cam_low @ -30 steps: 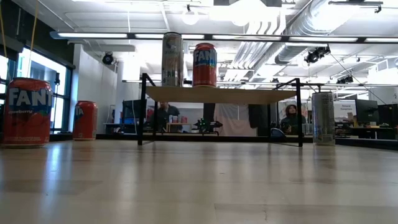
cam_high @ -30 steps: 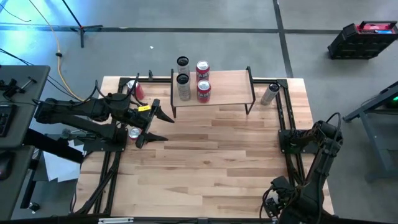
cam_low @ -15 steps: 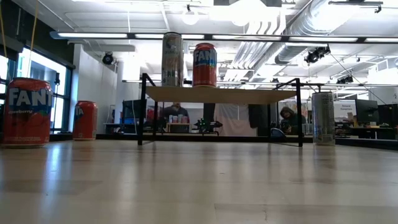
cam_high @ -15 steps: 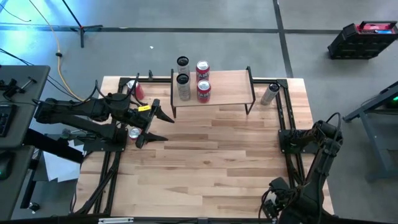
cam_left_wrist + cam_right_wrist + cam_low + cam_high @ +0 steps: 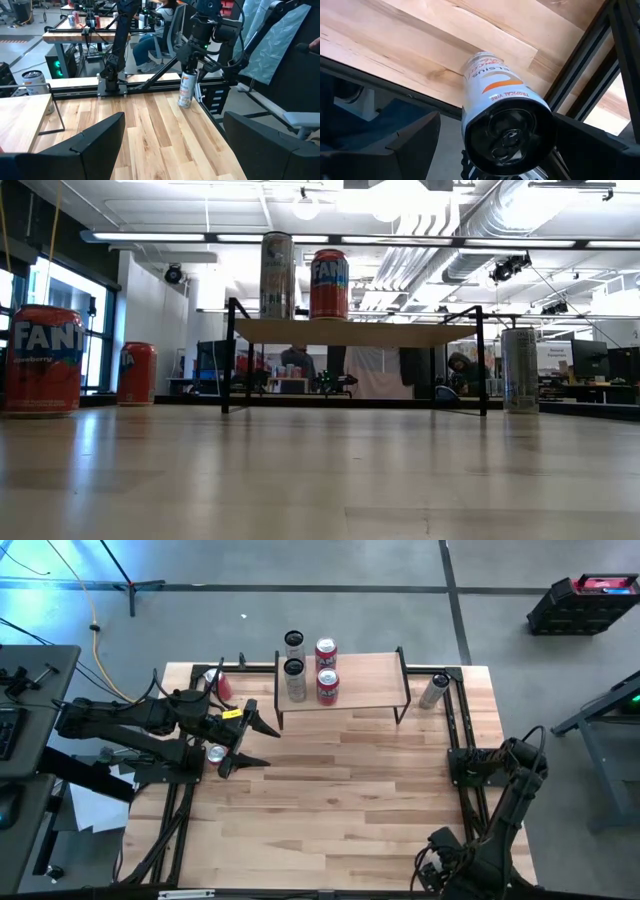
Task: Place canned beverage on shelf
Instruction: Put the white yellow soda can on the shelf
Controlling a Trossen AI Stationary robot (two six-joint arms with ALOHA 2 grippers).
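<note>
Listing first, we recorded the shelf (image 5: 345,680): pale wooden plank, thin black metal legs, four cylindrical cans on it, standing just ahead of the released left gripper (image 5: 262,744). We noted a white canned beverage (image 5: 502,120), glossy, orange-lettered, between the right gripper's (image 5: 495,150) spread fingers; contact unclear.

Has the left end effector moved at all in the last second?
No. In the high view the left end effector sits open at the same spot beside the shelf's left legs, with the silver-topped can beside it.
</note>
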